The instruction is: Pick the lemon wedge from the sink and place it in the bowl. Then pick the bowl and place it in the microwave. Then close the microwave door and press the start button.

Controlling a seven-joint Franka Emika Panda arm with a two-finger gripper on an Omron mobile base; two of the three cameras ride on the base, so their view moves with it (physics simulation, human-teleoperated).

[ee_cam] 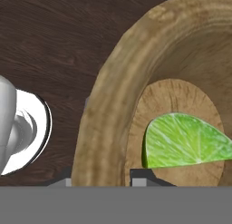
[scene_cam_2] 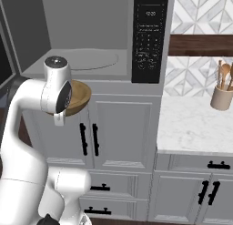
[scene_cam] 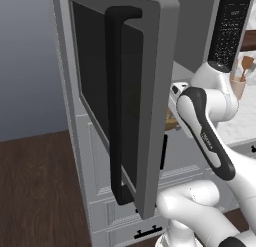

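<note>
The brown wooden bowl [scene_cam_2: 80, 97] hangs in the air just below and in front of the open microwave [scene_cam_2: 82, 60], level with the cabinet tops. My gripper [ee_cam: 102, 180] is shut on the bowl's near rim [ee_cam: 97, 128], one finger inside and one outside. Inside the bowl, the yellow-green lemon wedge [ee_cam: 186, 141] lies on the bottom. The microwave door [scene_cam: 127, 101] stands swung wide open to the left, its black bar handle [scene_cam: 116, 106] facing out. At the microwave's right is the black button panel [scene_cam_2: 149, 37]. The sink is out of view.
Grey cabinet doors with black handles [scene_cam_2: 88, 138] sit under the microwave. To the right, a marble counter [scene_cam_2: 191, 126] carries a tan holder of wooden spoons [scene_cam_2: 222, 95]. Dark wood floor [scene_cam: 35, 181] lies left of the open door.
</note>
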